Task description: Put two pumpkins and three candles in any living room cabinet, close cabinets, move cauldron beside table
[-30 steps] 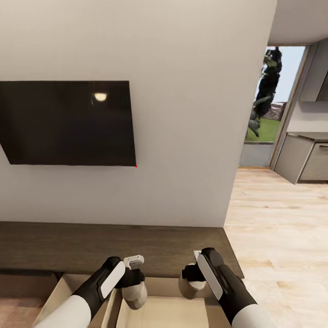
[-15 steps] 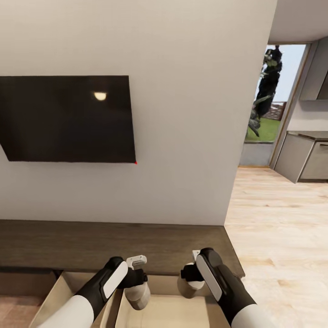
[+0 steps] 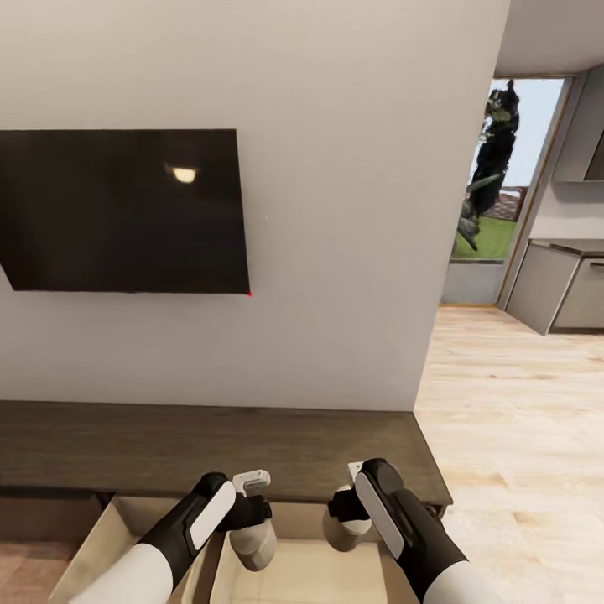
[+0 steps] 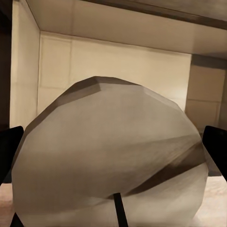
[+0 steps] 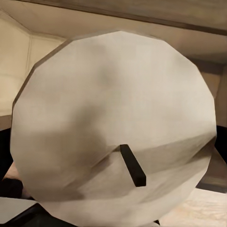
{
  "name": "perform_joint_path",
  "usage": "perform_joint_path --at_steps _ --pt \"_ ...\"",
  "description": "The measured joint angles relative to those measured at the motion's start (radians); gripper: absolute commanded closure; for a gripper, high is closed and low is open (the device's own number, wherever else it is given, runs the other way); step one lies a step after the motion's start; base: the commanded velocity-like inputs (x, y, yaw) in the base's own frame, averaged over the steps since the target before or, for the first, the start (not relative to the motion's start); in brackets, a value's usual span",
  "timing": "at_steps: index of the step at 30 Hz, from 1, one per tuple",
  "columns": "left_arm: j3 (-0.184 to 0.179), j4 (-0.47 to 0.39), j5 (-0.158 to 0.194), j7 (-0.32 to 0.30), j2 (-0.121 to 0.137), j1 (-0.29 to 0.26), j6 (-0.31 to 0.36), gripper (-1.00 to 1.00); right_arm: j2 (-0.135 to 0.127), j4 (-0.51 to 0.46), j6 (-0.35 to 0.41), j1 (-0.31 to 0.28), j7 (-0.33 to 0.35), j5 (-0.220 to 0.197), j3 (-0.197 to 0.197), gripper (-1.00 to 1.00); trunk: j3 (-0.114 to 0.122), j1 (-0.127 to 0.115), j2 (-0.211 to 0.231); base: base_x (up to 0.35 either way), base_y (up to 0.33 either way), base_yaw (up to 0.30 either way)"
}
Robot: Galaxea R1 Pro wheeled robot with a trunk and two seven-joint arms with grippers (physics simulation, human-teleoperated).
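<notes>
head view: each arm holds a candle over the open drawer (image 3: 302, 579) of the cabinet (image 3: 210, 449), near its right end.
left gripper (image 3: 252, 513): closed on left candle (image 3: 254, 541).
right gripper (image 3: 346, 505): closed on right candle (image 3: 344, 530).
progress: both candles not yet released; drawer not yet closed.

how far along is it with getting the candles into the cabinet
Done: a drawer of the dark cabinet is pulled open, pale inside showing. In hand: the left gripper holds one candle and the right gripper another candle, both held over the open drawer, not yet released. Left: letting go, then shutting the drawer. The third candle, pumpkins and cauldron can't be judged from here.
</notes>
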Motion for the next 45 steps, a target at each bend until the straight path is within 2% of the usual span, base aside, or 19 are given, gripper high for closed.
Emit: perform_joint_path --at_steps 3,7,45 --pt "0.0 0.0 0.0 -0.001 0.0 0.0 0.0 1.0 0.0 0.001 0.001 0.0 -0.001 -0.002 0.049 1.0 -0.009 0.012 -0.021 0.0 0.0 0.0" --pt "0.0 0.0 0.0 -0.001 0.001 0.0 0.0 1.0 0.0 0.003 0.005 0.0 -0.002 -0.003 0.069 1.0 -0.022 0.027 -0.049 0.0 0.0 0.0" --pt "0.001 -0.001 -0.004 -0.001 -0.001 0.0 -0.006 1.0 0.0 -0.015 -0.003 0.0 -0.003 -0.002 0.076 1.0 -0.141 0.173 -0.315 0.0 0.0 0.0"
